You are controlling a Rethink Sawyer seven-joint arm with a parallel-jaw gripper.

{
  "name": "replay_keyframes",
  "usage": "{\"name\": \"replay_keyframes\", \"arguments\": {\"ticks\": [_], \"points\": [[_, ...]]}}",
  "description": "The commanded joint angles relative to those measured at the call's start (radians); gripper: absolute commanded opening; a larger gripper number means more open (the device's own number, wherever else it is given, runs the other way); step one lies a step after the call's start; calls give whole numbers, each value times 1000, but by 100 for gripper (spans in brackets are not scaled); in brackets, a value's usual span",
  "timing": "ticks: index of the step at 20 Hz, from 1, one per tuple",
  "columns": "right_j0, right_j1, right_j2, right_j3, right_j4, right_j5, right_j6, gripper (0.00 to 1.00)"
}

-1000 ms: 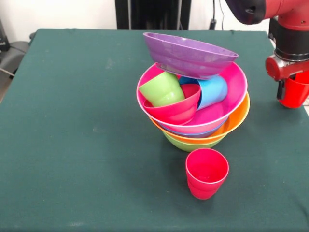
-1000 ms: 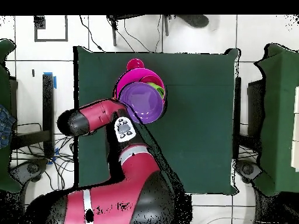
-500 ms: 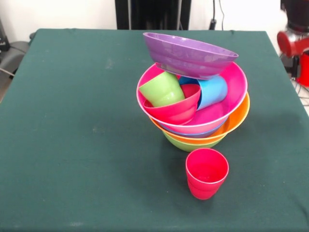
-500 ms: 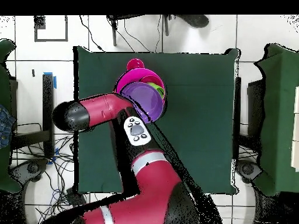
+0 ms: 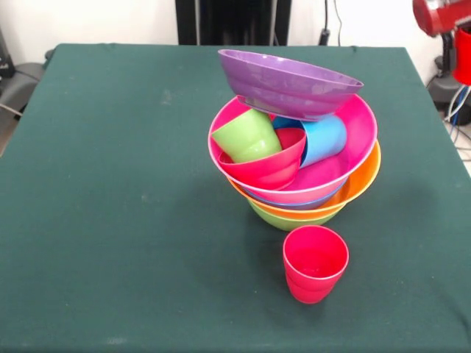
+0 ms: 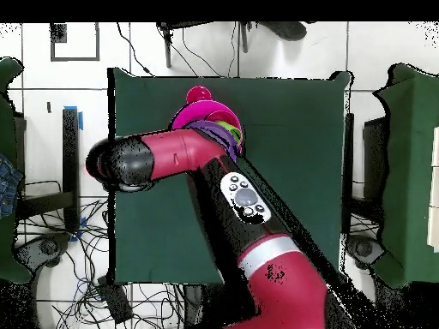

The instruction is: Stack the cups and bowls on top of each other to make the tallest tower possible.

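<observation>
Six bowls in the tower [image 5: 298,158] mid-desk [image 5: 110,220]: lime green bowl [image 5: 283,219] at the bottom, then orange [image 5: 360,184], blue [image 5: 294,204], pink [image 5: 353,140], with the small red bowl [image 5: 268,168] inside and the purple bowl [image 5: 287,84] tilted on top. Two cups lie in the pink one, lime green cup [image 5: 246,136] and sky blue cup [image 5: 324,138]. One red cup [image 5: 315,263] stands upright just in front. A second red cup [image 5: 464,55] is at the right edge clamped in the hand [image 5: 441,16].
</observation>
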Motion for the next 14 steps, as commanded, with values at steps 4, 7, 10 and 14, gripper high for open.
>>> {"name": "replay_keyframes", "arguments": {"ticks": [4,7,10,14], "points": [[-74,-25,113,40,-67,301,-267,0],[-100,-15,105,23,-104,336,-288,0],[-131,-28,117,32,-121,363,-296,0],[-167,-26,137,15,-160,418,-327,0]]}}
